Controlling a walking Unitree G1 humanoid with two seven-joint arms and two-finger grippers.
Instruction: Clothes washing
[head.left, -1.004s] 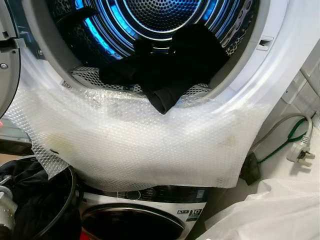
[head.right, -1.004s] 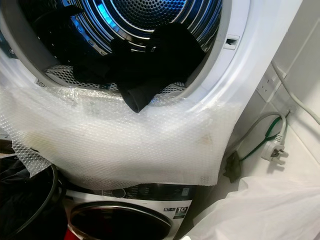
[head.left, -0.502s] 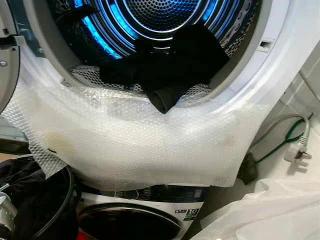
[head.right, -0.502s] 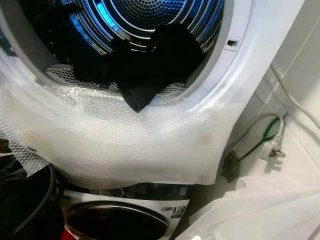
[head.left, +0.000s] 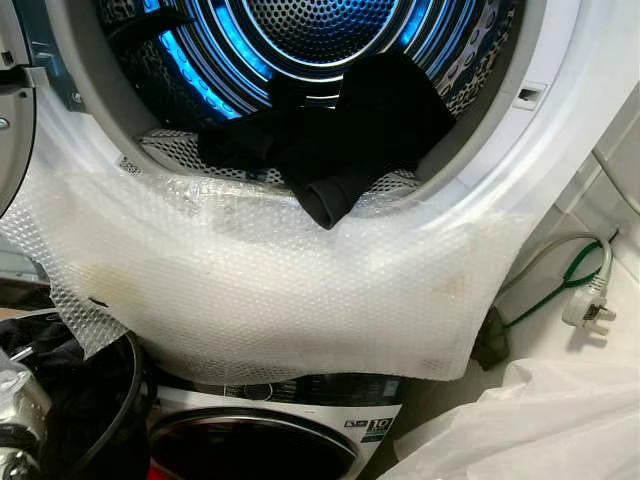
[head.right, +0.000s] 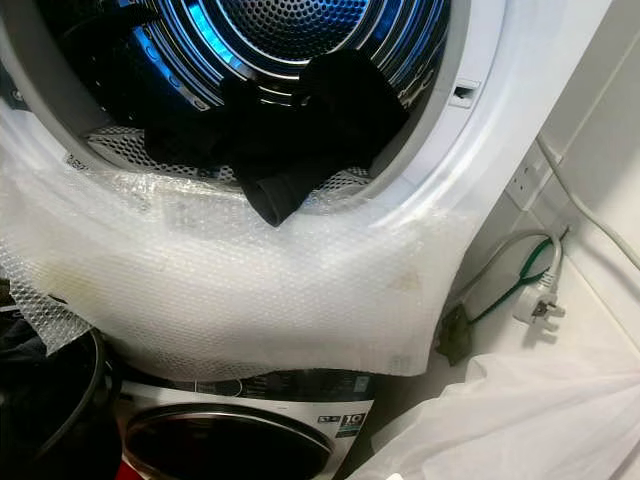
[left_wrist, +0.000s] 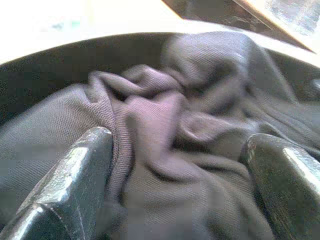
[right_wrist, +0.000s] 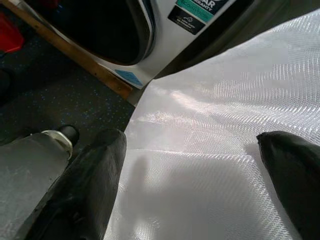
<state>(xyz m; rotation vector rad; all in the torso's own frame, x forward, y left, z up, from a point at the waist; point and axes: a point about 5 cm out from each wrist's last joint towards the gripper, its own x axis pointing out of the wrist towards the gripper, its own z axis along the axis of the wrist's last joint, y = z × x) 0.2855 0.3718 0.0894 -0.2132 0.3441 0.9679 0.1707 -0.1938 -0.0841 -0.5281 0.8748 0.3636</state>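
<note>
Up top: open drum (head.left: 330, 30) with clothes (head.left: 340, 130) inside, one piece hanging over the rim onto bubble wrap (head.left: 280, 290). Beneath: second machine (head.left: 270, 440). Lower left: basket (head.left: 125, 400) (more garments (left_wrist: 190, 150) in it). Right: plug (head.left: 585, 310) against the wall, sheet (head.left: 520, 430) below.

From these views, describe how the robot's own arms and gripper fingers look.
The left gripper has two thick black fingers with glossy, scuffed faces and rounded tips. The right gripper has matching black fingers, smoother and duller. Beside them sits a grey rounded casing ending in a small metal-ringed knob. A bit of silver left arm looks shiny metallic.
</note>
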